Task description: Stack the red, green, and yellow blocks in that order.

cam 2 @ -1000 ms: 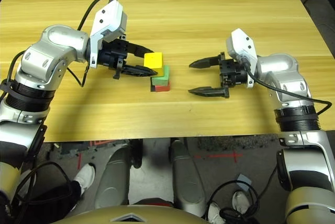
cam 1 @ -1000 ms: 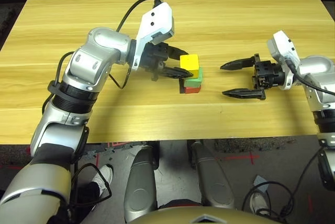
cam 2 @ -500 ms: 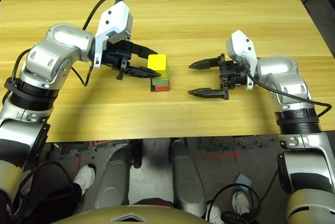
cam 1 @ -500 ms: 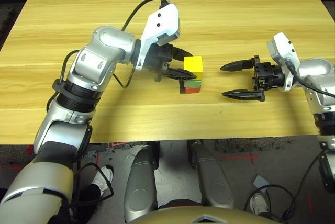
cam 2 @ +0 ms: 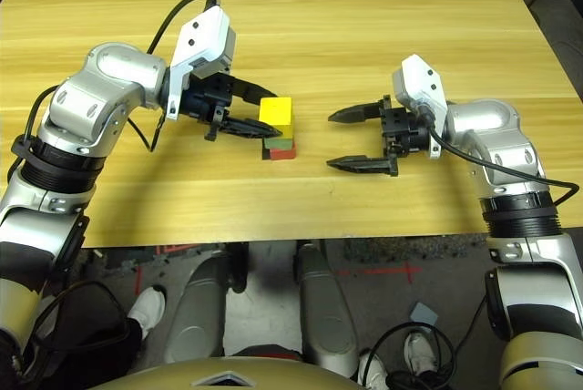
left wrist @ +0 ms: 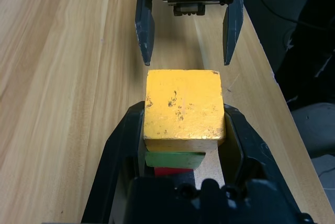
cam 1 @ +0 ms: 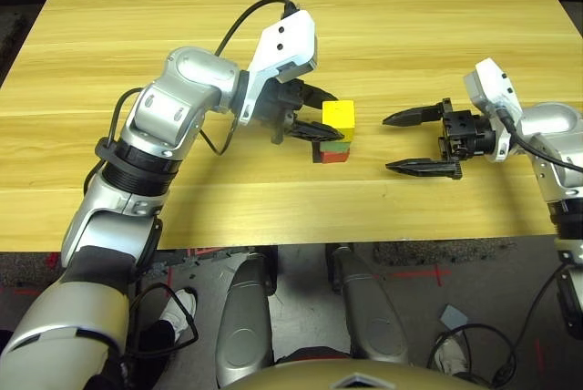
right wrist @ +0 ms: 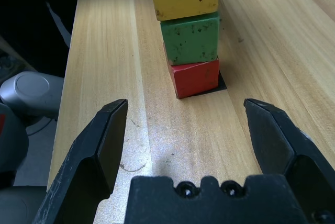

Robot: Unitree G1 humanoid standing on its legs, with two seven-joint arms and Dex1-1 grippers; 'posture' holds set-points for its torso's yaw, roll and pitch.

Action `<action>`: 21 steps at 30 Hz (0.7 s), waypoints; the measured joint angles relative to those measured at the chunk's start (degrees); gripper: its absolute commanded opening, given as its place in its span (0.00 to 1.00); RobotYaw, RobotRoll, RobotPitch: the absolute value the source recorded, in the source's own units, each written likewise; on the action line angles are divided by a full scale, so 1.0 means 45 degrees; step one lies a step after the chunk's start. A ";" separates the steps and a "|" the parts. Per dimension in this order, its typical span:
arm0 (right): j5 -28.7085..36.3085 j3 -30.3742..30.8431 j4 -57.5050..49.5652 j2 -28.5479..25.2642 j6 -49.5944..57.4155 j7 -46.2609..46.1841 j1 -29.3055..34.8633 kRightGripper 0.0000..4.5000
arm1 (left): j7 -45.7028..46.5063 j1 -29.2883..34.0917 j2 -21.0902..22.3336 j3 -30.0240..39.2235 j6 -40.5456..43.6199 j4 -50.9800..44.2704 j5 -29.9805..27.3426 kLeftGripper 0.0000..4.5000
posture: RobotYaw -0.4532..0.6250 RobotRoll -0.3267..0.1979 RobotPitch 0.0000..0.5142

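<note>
Standing near the middle of the wooden table (cam 1: pixel 137 7), the three cubes make one small tower. The red block (right wrist: pixel 194 78) is at the bottom and sits on a flat black square patch (right wrist: pixel 222 84) of which only a thin edge shows. The green block (right wrist: pixel 189 37) rests on the red one, and the yellow block (cam 1: pixel 338 117) is on top of the green one. In the right wrist view the three sides are almost in line, with the red one turned slightly.

The left gripper (left wrist: pixel 183 130) reaches to the tower from the robot's left side, and its two black fingers (left wrist: pixel 121 145) are closed on the yellow block, one pressed on each side face. The block is touching the green one below it while it is held.

The right gripper (cam 1: pixel 412 142) is on the other side of the tower, near it but apart, and it points toward the blocks. Its fingers (right wrist: pixel 99 140) are spread wide and nothing is between them. They hang well above the table surface, about level with the middle of the tower.
</note>
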 measured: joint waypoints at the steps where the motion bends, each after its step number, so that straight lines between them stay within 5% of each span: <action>1: 0.0000 0.0000 0.0000 0.0000 0.0023 0.0000 0.0000 1.00 | -0.0004 0.0000 0.0004 0.0000 -0.0047 0.0000 0.0051 0.45 | 0.20 0.43 0.65; 8: 0.0002 -0.0001 0.0001 0.0000 0.0054 0.0012 0.0000 1.00 | 0.0031 0.0116 0.0025 -0.0011 -0.0071 -0.0010 0.0187 0.97 | 0.21 0.43 0.64; 13: 0.0032 -0.0003 0.0037 -0.0024 0.0053 0.0154 -0.0010 1.00 | 0.0714 0.0131 -0.0277 0.0428 0.0834 -0.0522 -0.0307 0.99 | 0.24 0.42 0.59; 21: 0.0858 -0.0963 0.0486 -0.0380 0.0888 -0.0053 -0.0146 1.00 | 0.5737 -0.0541 -0.1692 0.6306 0.5498 -0.2993 -0.3864 0.99 | 0.30 0.39 0.54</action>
